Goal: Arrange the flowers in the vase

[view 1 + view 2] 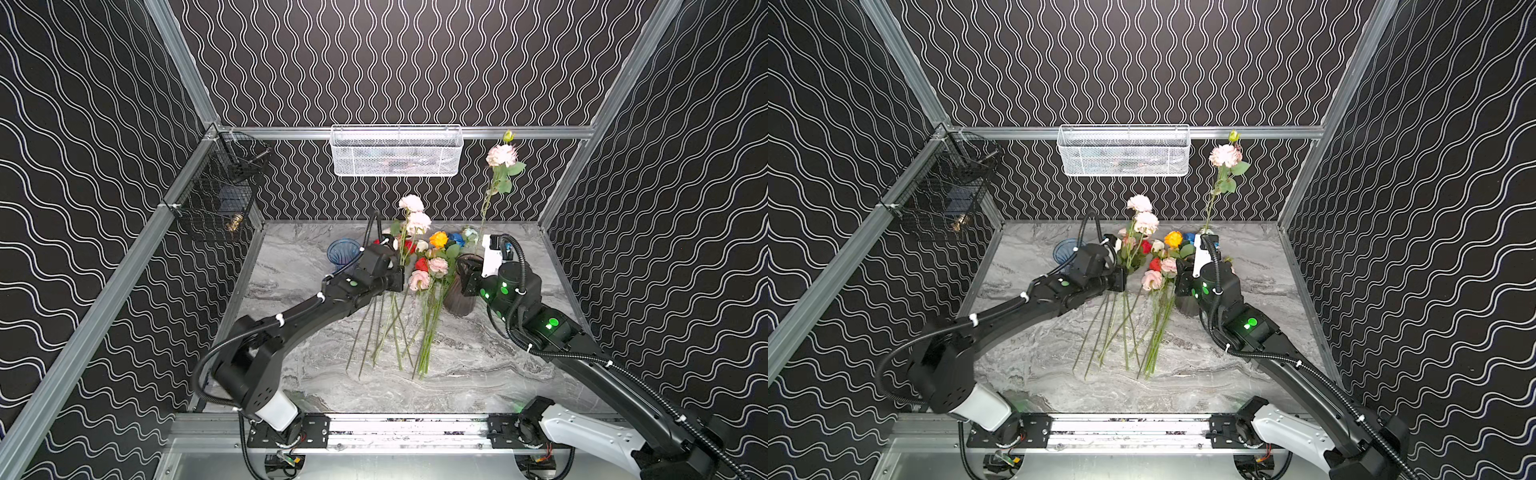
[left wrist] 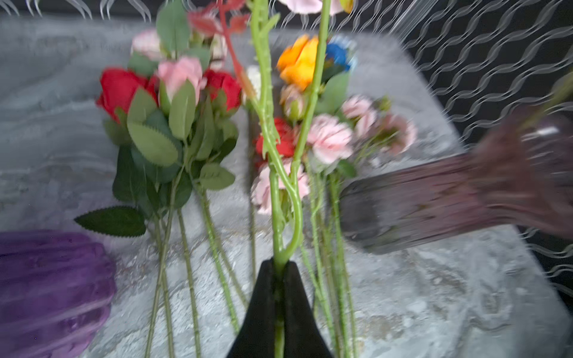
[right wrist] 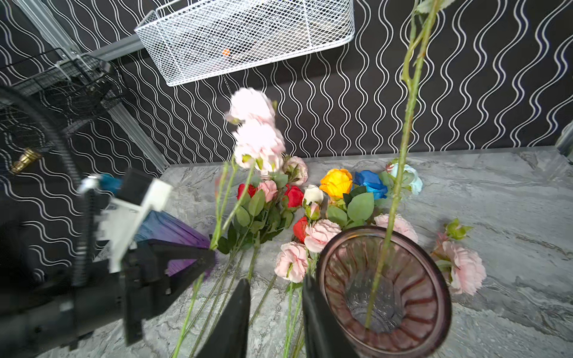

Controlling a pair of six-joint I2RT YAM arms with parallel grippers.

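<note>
1. L claw was clamped tight on the stem of a twin-bloom pink flower, blooms up in the air, left of the vase.
2. R claw hung part-open, nothing betw. its fingers, just beside vase rim.
3. One tall pink flower stood in vase; rest of flowers lay on table, heaped at its left & behind.

Grey marble tabletop: loose flowers lying mid-table, smoky vase upright beside, purple-blue vase at left.
</note>
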